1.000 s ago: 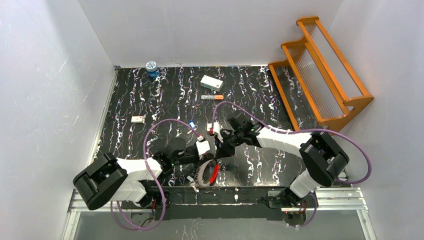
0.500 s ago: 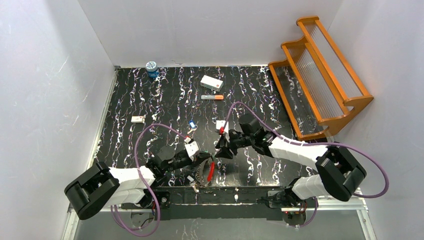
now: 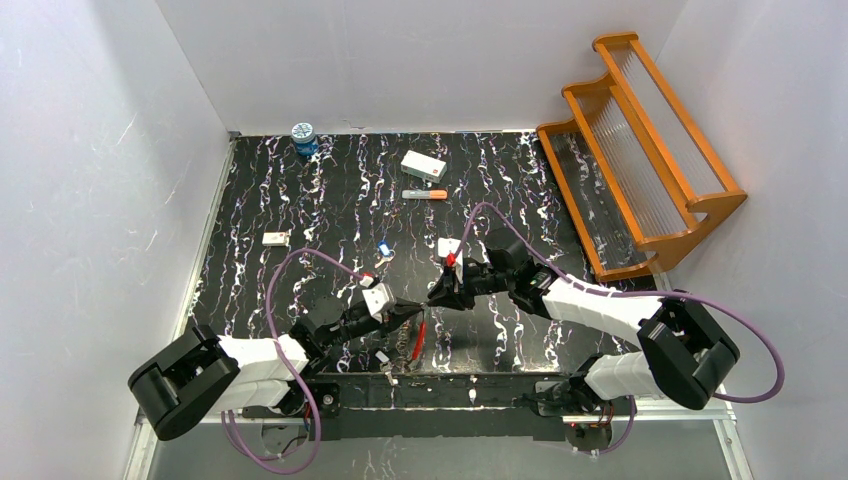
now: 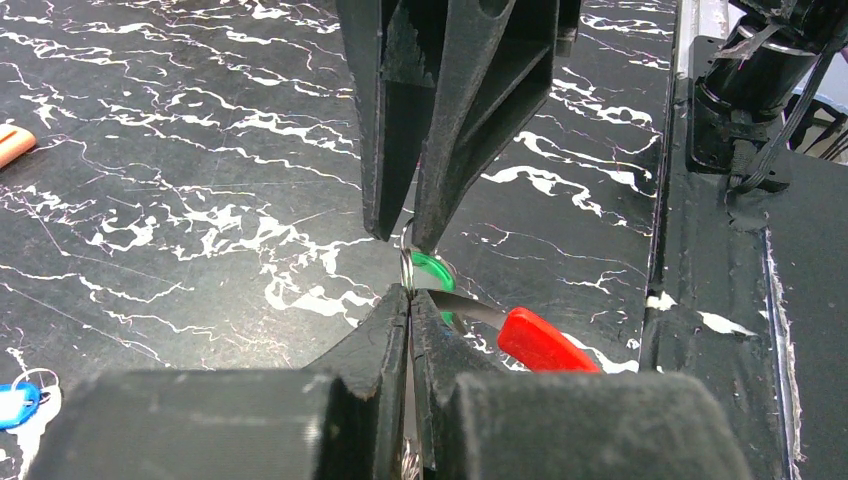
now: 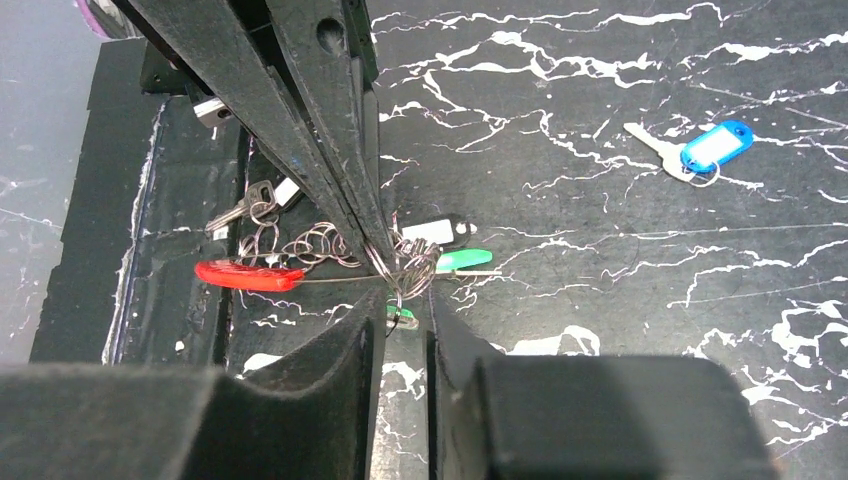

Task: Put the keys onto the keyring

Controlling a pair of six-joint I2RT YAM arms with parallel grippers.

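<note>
Two end effectors meet near the worktop's (image 3: 300,200) front edge: left (image 4: 410,300) pinching the keyring (image 5: 400,270), right (image 5: 400,318) closing on its wire. One blue key (image 5: 700,152) lies apart.

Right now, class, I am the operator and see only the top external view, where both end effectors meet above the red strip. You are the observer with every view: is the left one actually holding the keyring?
Observer: Yes. The left wrist view shows the left end effector shut on the keyring, pinching its thin wire.
Operator: What sits right beside that wire?
Observer: A green tag just beyond the tips, with the red piece off to one side.
Operator: Is any key linked up?
Observer: The right wrist view shows a small silver key joined to a chain of little rings near the red piece.
</note>
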